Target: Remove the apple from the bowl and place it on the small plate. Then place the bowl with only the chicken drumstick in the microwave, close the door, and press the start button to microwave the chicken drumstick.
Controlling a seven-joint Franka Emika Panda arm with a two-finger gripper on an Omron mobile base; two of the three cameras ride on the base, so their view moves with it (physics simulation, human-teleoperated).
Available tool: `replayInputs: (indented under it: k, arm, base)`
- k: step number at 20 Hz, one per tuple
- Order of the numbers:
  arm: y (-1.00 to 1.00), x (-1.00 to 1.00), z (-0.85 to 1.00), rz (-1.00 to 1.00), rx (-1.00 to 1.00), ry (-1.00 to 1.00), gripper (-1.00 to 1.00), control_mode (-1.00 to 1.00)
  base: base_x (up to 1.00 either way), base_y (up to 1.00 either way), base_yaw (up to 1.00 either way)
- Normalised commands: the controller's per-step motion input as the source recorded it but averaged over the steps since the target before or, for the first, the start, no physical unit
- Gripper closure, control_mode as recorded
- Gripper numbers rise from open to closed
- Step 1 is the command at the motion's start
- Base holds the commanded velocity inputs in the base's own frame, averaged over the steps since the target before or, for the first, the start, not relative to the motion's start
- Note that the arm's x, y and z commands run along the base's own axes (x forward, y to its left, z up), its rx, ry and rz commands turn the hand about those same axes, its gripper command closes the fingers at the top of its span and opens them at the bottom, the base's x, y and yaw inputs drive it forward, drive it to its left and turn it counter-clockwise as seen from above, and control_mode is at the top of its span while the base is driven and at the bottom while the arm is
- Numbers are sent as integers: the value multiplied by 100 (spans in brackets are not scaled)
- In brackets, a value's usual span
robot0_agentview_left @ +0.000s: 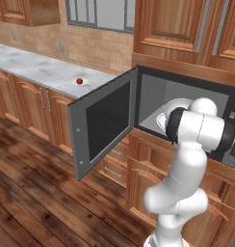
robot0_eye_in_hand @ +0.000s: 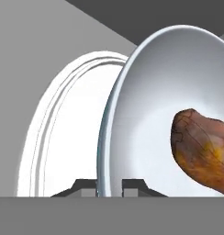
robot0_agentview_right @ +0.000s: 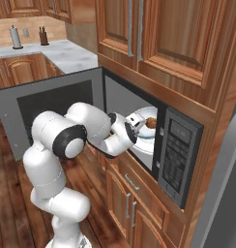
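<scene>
Inside microwave: bowl with chicken drumstick is held over the white turntable, frame centre.
Gripper: clamped on the bowl rim.
Apple: upper left, on counter.
Advice: bowl should be lowered level, centred, then released.
</scene>
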Motion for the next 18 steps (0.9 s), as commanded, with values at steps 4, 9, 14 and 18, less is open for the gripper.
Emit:
replayInputs:
  k: [4,9,14,18]
  arm:
    - [-39,5,0,0,0,0,100,-100]
    - [-7,-1,-3,0,0,0,-100,-100]
    - [3,-33,9,0,0,-23,-100,-100]
    - [30,-51,32,0,0,-31,-100,-100]
  base:
    - [0,0,0]
    - [0,0,0]
    - [0,0,0]
    - [0,0,0]
